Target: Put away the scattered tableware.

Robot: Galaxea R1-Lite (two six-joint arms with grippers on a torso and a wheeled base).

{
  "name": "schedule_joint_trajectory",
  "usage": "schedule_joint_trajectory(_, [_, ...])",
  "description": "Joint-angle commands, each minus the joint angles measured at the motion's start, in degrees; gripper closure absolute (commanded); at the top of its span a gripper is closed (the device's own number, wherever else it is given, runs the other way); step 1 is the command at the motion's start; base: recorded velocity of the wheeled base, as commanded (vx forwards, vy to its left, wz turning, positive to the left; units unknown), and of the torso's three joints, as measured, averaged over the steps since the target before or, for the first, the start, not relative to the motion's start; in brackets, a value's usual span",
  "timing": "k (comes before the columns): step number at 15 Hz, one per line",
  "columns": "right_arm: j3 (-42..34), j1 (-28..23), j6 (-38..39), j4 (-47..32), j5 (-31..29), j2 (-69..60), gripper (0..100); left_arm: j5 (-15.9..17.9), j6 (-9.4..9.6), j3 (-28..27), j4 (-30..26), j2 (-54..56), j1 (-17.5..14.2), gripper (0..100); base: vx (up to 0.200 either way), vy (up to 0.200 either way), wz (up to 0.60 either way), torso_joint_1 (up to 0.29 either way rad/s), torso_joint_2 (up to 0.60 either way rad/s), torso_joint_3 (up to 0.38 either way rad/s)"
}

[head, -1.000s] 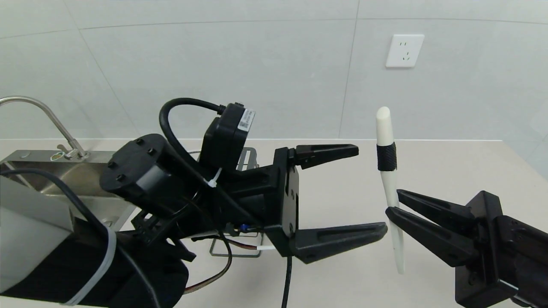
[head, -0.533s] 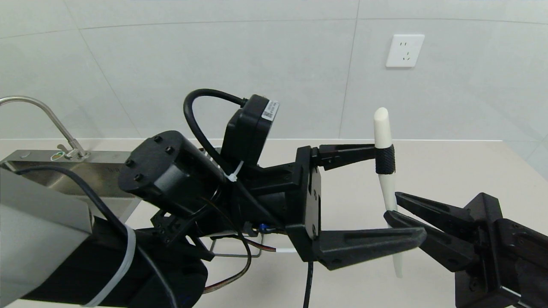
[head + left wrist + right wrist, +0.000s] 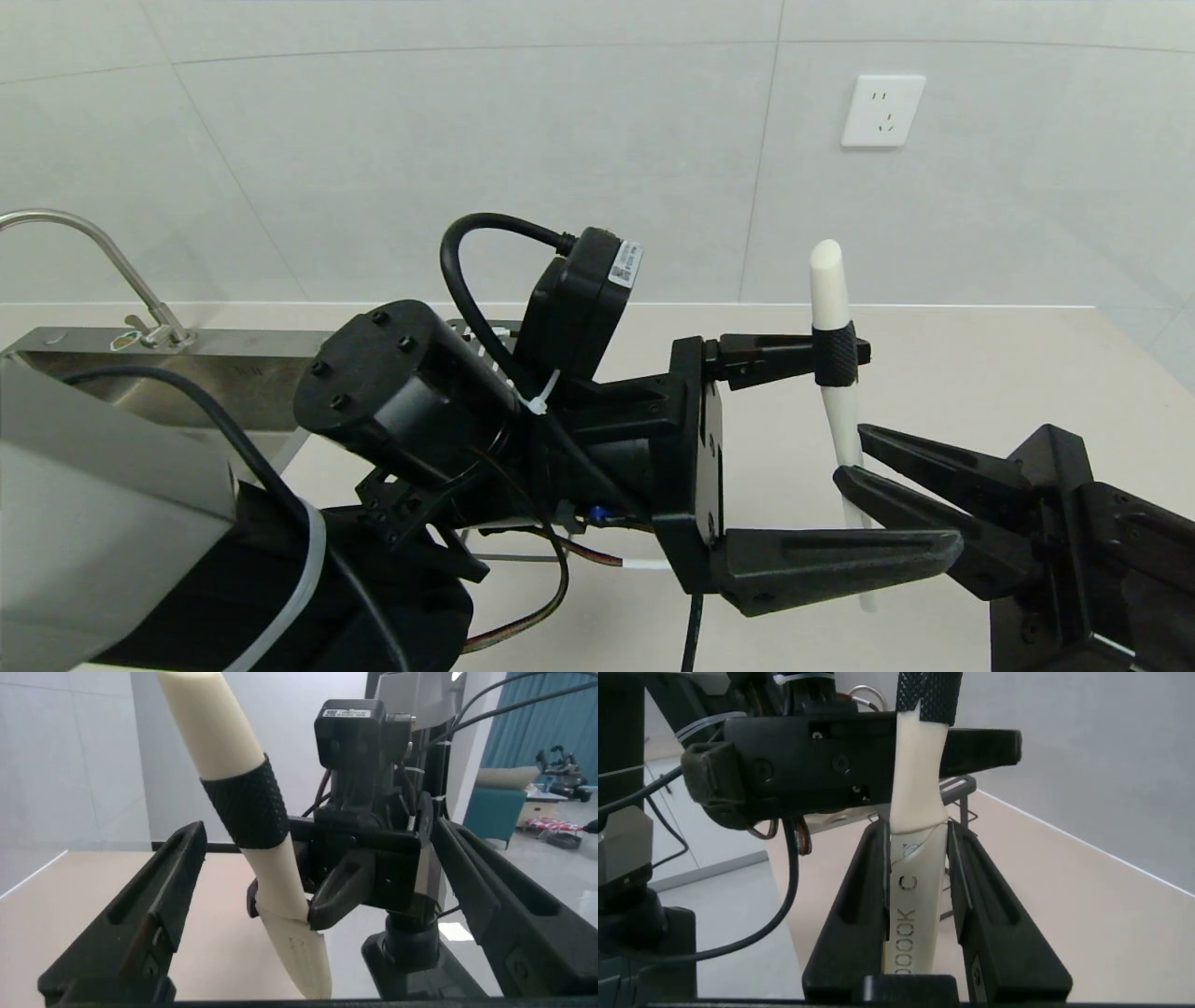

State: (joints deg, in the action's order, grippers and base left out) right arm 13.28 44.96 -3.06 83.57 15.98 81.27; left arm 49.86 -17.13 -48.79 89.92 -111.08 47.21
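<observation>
1. A drop is judged the main risk. The white utensil point(image 3: 845, 415) is held upright in the air above the counter point(image 3: 990, 373). If it were released by the right hand point(image 3: 851, 455) before the left hand point(image 3: 912, 448) had closed, it would fall onto the counter.
2. A sideways knock is also possible. In the left wrist view the utensil is seen tilted and nearer one finger than the other, so it could be pushed and twisted in the right hand's grip when the left hand closes.
3. A clash between the hands may occur. In the head view the left hand's lower finger is seen overlapping the right hand's fingers, and little room appears to be left there.
4. The left hand is spread wide and nothing is held by it. Its fingers are placed on either side of the utensil, with one at the level of the black band point(image 3: 835, 355). Whether that finger touches the band cannot be told.
5. The right hand is closed on the utensil's lower shaft, below the black band, with a finger pressed on each side.
</observation>
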Motion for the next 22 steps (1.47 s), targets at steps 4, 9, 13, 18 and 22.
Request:
schedule_joint_trajectory(4, [-0.27, 0.30, -0.02, 0.02, 0.01, 0.20, 100, -0.03, 0.08, -0.70, 0.08, -0.28, 0.07, 0, 0.000, 0.000, 0.00, 0.000, 0.00, 0.000])
schedule_joint_trajectory(9, [-1.06, 1.10, -0.46, 0.02, 0.10, 0.20, 100, -0.03, 0.34, -0.70, 0.08, -0.63, 0.07, 100, 0.000, 0.000, 0.00, 0.000, 0.00, 0.000])
schedule_joint_trajectory(13, [-0.97, -2.16, -1.95, 0.90, 3.27, -0.42, 0, -0.03, 0.34, -0.78, 0.08, -0.63, 0.07, 100, 0.000, 0.000, 0.00, 0.000, 0.00, 0.000])
schedule_joint_trajectory(18, [-1.76, -1.98, -2.04, 0.54, 3.27, 0.55, 0, -0.46, 0.34, -0.70, 0.08, -0.10, -0.46, 100, 0.000, 0.000, 0.00, 0.000, 0.00, 0.000])
schedule_joint_trajectory(22, [-1.59, -4.00, -2.48, 0.28, 3.27, -0.15, 0, -2.66, 2.19, 3.87, 0.08, 3.33, -6.78, 100, 0.000, 0.000, 0.00, 0.000, 0.00, 0.000])
